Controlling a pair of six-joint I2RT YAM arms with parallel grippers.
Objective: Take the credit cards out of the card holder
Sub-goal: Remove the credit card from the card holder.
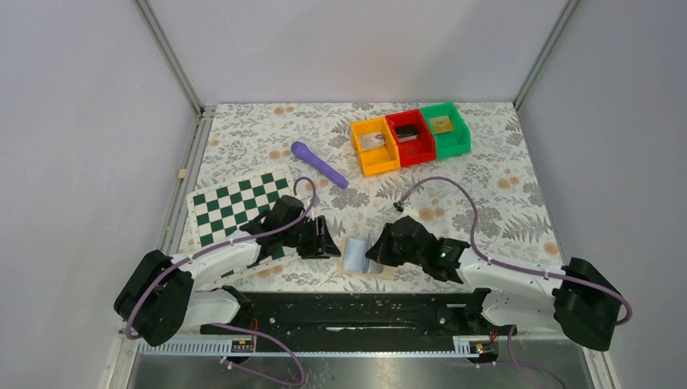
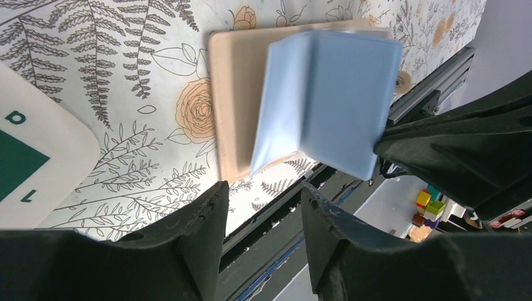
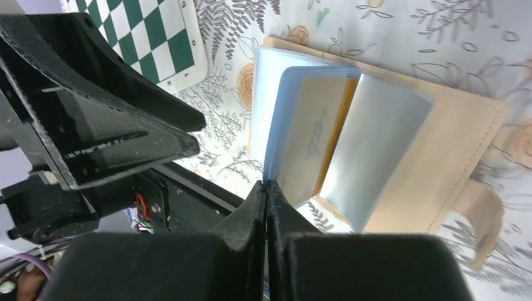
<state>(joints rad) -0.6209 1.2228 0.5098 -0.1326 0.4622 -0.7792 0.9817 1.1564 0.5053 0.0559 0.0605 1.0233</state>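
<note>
holder [image 1: 356, 256]: lies open on the table near its front edge, between the two claws, tan cover down, blue leaves [image 2: 339, 94] standing up from the fold.
card [image 3: 310, 144]: a pale one shows inside a raised leaf, not yet out.
risk: a pull by the right claw [image 3: 266, 188] may bring the leaf, or the whole holder, and no card.
cause: its tips meet at the leaf's lower edge, and i cannot tell whether a card, the leaf or nothing lies between them; nothing pins the tan cover.
second risk: a dragged holder could slide onto the rail at the table's edge, just beside it.
left arm: reaches in low from the left, crossing a corner of the board [image 1: 235, 203], tip beside the holder's left edge.
right arm: reaches in low from the right, wrist bent down over the holder.
left claw [image 2: 263, 191]: spread, nothing between its fingers, short of the holder.
right claw: pressed together.
</note>
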